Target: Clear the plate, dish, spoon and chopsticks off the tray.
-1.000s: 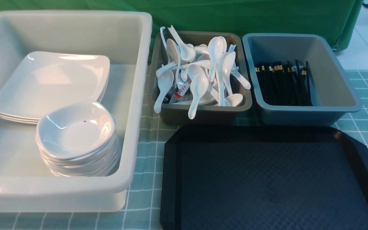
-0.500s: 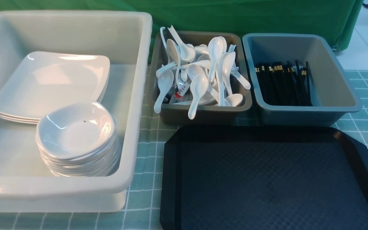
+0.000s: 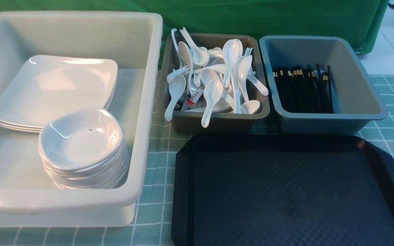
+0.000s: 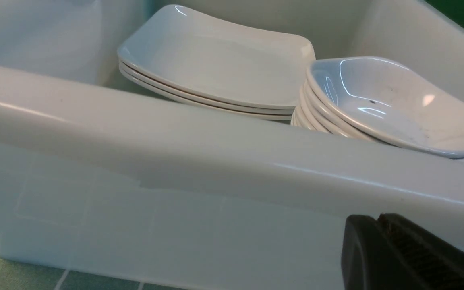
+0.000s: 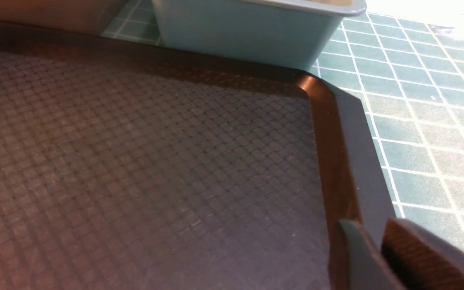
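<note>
In the spoon bin [image 3: 214, 118]: red-white label [image 3: 193, 99] unreadable | left claw [image 4: 381, 241] pressed together | right claw [image 5: 377, 249] unclear

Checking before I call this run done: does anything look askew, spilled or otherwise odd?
Only small things. Several spoons hang over the rim of the brown tub, one tip poking past its front edge. The top dish of the stack has a small dark speck. The tray is bare.

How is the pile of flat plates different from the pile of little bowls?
The plates are wide, square and shallow; the small dishes are narrower and deeper. The plates' stack is low, the dishes' stack taller. The plates sit farther back, the dishes nearer. Both are glossy white, inside the white tub.
</note>
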### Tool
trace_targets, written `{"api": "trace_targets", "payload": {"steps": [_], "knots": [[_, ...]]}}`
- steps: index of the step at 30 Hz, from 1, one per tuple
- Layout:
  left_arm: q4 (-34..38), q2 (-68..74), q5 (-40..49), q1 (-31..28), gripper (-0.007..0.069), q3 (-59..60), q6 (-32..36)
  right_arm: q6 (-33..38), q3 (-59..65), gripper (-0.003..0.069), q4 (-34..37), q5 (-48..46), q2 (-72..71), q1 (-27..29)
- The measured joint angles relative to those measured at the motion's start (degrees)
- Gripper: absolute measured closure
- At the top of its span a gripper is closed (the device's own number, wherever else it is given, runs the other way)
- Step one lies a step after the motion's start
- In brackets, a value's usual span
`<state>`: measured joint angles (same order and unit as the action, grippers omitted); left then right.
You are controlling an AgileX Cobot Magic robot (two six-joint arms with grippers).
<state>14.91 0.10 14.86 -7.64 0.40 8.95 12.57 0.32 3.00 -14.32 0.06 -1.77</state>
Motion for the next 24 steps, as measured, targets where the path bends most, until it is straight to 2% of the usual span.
{"api": "trace_targets", "payload": {"steps": [24], "knots": [[0.0, 0.0, 0.0, -0.2, 0.0613, 0.0, -0.2, 0.0, 0.0, 0.0458, 0.0, 0.0, 0.0, 0.0]]}}
